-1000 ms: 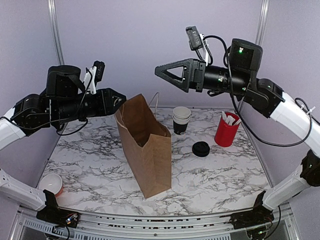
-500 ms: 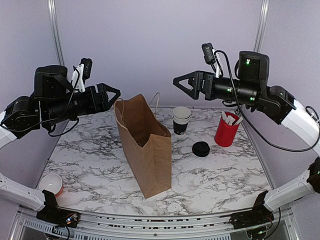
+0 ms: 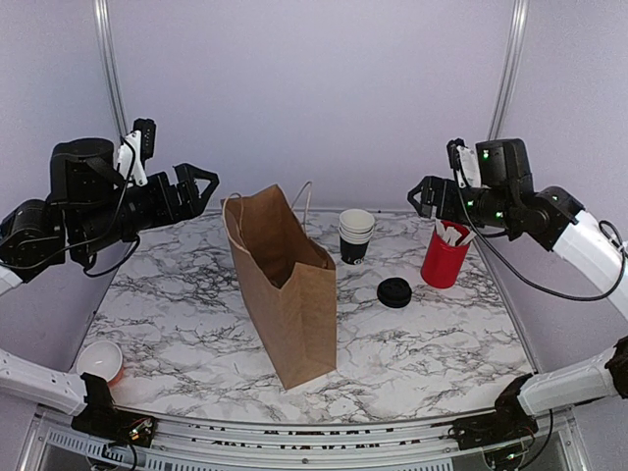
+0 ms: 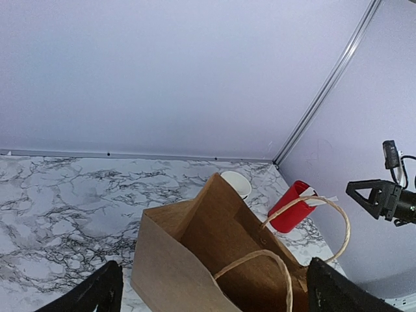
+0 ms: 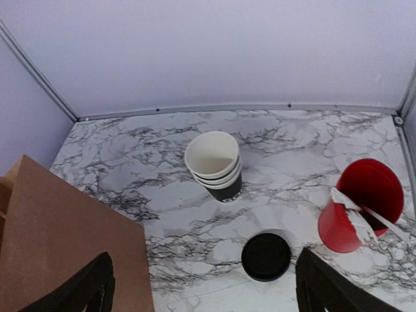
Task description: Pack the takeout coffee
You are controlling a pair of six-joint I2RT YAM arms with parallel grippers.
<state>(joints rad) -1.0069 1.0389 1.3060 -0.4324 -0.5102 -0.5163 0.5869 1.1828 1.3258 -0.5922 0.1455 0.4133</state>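
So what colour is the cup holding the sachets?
A red cup, clearest in the right wrist view.

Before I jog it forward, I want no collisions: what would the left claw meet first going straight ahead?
Most likely the paper bag, at its open top, straight ahead of the left claw; depth is unclear.

The left arm (image 3: pixel 59 211) is hanging raised over the left edge of the table (image 3: pixel 196 334), its forearm lying roughly level and the left gripper (image 3: pixel 206 186) pointing right toward the middle, jaws spreading wide with nothing between them. The right arm (image 3: pixel 579 231) is reaching in high over the right edge, the right gripper (image 3: pixel 420 196) pointing left and slightly down, its fingers likewise gaping wide and gripping nothing.
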